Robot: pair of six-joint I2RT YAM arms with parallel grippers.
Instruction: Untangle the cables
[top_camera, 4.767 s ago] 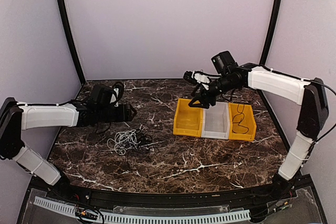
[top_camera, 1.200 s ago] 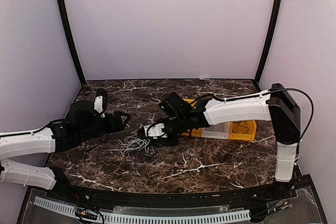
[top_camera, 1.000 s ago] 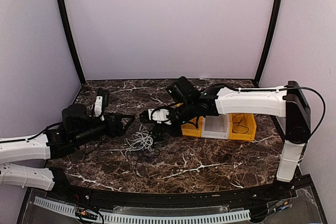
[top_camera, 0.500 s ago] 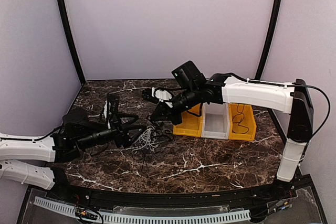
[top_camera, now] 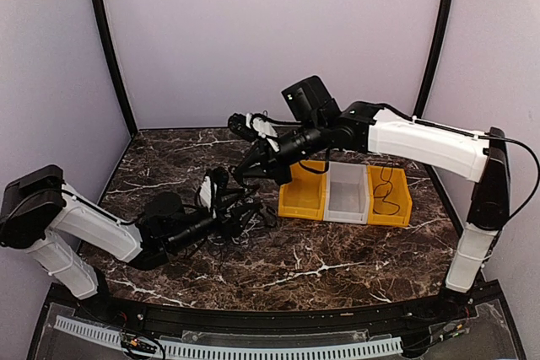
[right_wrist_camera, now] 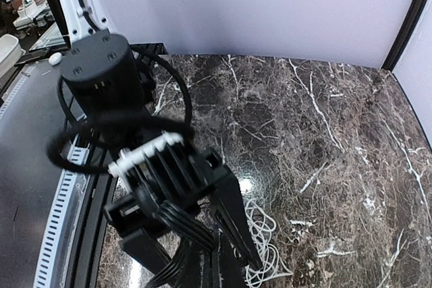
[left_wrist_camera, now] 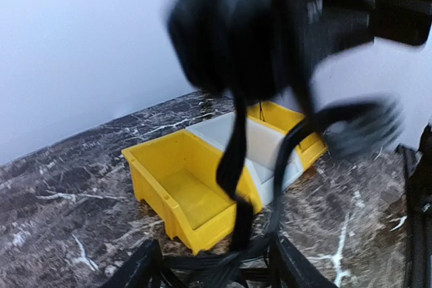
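The cables (top_camera: 253,218) lie as a dark clump on the marble left of the bins. My right gripper (top_camera: 243,171) hangs above the clump, shut on a black cable (left_wrist_camera: 233,160) whose strands rise taut from it. My left gripper (top_camera: 232,208) is held above the table at the clump. In the left wrist view, the left gripper (left_wrist_camera: 216,268) has its jaws apart, with black strands running between them. From the right wrist, the right gripper (right_wrist_camera: 214,261) is shut at the bottom edge, and a coil of white cable (right_wrist_camera: 266,244) lies on the table beneath.
Three bins stand in a row right of the clump: a yellow bin (top_camera: 304,191), a grey bin (top_camera: 348,196) and another yellow bin (top_camera: 390,198) with a black cable (top_camera: 386,185) in it. The left arm's wrist (right_wrist_camera: 101,72) sits right under the right gripper.
My right gripper has climbed up and to the left, pulling black cable strands out of the clump. My left arm has risen and moved toward the clump, and its jaws have narrowed.
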